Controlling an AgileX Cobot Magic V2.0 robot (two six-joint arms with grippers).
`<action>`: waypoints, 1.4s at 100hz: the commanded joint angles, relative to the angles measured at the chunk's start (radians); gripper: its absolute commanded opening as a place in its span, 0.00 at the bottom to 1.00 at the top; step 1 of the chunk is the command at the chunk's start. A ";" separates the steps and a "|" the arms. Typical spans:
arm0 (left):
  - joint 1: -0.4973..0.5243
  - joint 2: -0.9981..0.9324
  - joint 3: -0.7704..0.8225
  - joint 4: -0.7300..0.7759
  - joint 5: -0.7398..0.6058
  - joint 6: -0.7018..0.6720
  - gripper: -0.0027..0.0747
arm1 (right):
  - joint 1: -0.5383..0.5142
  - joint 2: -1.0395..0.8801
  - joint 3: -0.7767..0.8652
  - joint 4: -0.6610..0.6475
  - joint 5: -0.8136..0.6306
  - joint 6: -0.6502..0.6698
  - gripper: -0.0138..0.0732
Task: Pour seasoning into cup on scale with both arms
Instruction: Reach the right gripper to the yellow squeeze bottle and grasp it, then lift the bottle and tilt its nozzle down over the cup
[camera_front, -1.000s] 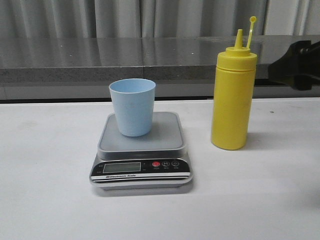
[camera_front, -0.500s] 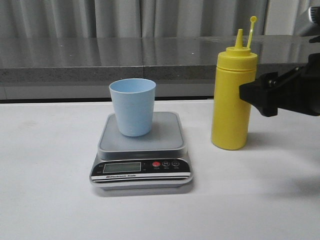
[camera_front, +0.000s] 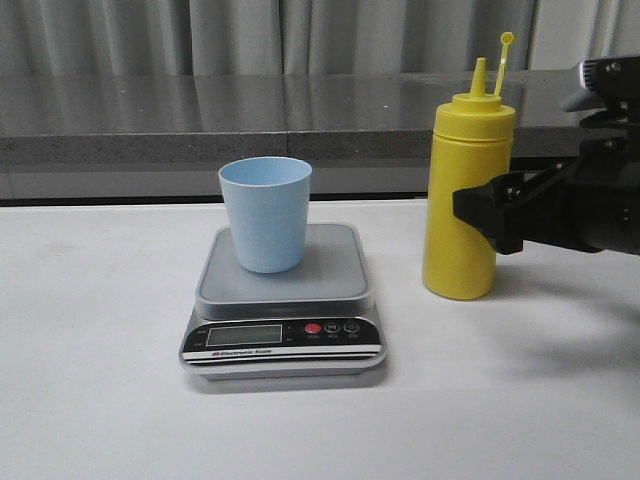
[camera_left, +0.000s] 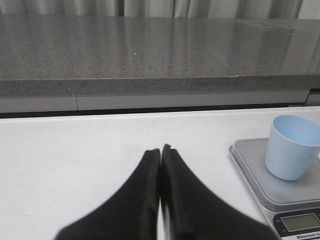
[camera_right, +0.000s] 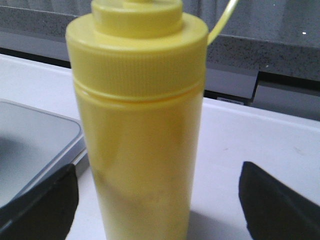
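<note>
The seasoning (camera_front: 463, 190) is a tall yellow squeeze bottle standing upright on the white table, to the right of the scale (camera_front: 283, 300). The light blue cup (camera_front: 265, 213) stands on the scale's grey platform. My right gripper (camera_front: 487, 215) comes in from the right at mid-bottle height. In the right wrist view the seasoning (camera_right: 137, 125) stands between the spread fingers (camera_right: 45, 200) of the open right gripper (camera_right: 157, 170), with gaps on both sides. My left gripper (camera_left: 161, 151) is shut and empty over bare table, with the cup (camera_left: 291, 147) and the scale (camera_left: 260, 185) off to one side of it. The front view does not show it.
A grey stone ledge (camera_front: 200, 120) runs along the back of the table, with curtains behind it. The scale's platform (camera_right: 30, 140) lies close beside the bottle in the right wrist view.
The right arm has moved left from the frame's right edge, so its gripper now overlaps the bottle's side. The cup, the scale and the bottle stayed still.
</note>
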 joint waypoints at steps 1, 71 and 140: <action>0.002 0.007 -0.026 -0.002 -0.068 0.001 0.01 | 0.002 -0.020 -0.042 -0.024 -0.087 -0.005 0.90; 0.002 0.007 -0.026 -0.002 -0.068 0.001 0.01 | 0.002 0.109 -0.205 -0.084 -0.085 0.016 0.89; 0.002 0.007 -0.026 -0.002 -0.068 0.001 0.01 | 0.002 0.082 -0.206 -0.088 -0.123 -0.008 0.55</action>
